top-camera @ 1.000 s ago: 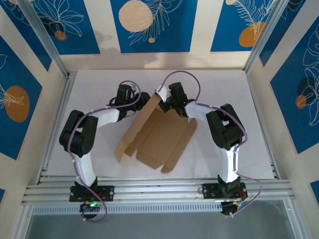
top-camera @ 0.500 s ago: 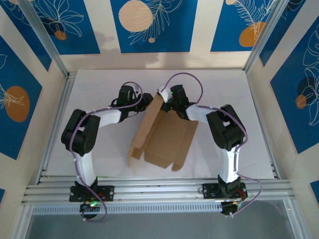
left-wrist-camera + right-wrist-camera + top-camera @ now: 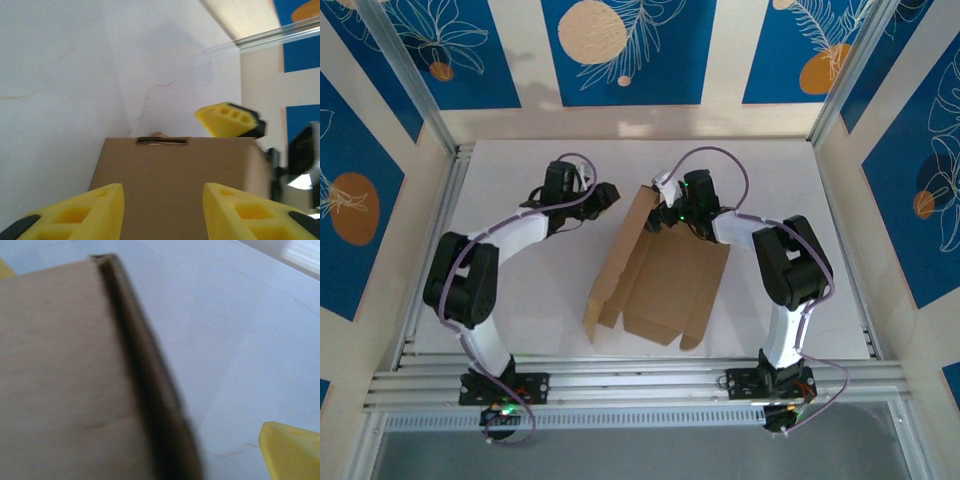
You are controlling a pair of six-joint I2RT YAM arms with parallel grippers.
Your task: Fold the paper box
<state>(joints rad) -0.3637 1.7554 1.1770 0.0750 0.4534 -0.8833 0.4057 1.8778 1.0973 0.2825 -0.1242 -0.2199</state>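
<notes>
The paper box (image 3: 670, 275), a brown cardboard piece with raised flaps, lies mid-table, and one flap (image 3: 640, 215) stands up at its far left corner. My right gripper (image 3: 665, 210) is at that flap with its jaws open. In the right wrist view the flap's edge (image 3: 145, 380) runs between them, and one yellow finger (image 3: 292, 452) stands well clear of it. My left gripper (image 3: 604, 195) hovers just left of the flap, open and holding nothing. The left wrist view shows the gripper (image 3: 162, 195) facing a flat cardboard panel (image 3: 175, 175) with a slot.
The white tabletop (image 3: 550, 290) has free room left and right of the box. An aluminium rail (image 3: 640, 380) runs along the near edge. Patterned walls and metal posts close in the sides and back.
The right gripper has gone from shut on the flap to wide open. The box has swung round and shifted right. The left arm has drawn back and up from the flap and its gripper has opened slightly.
</notes>
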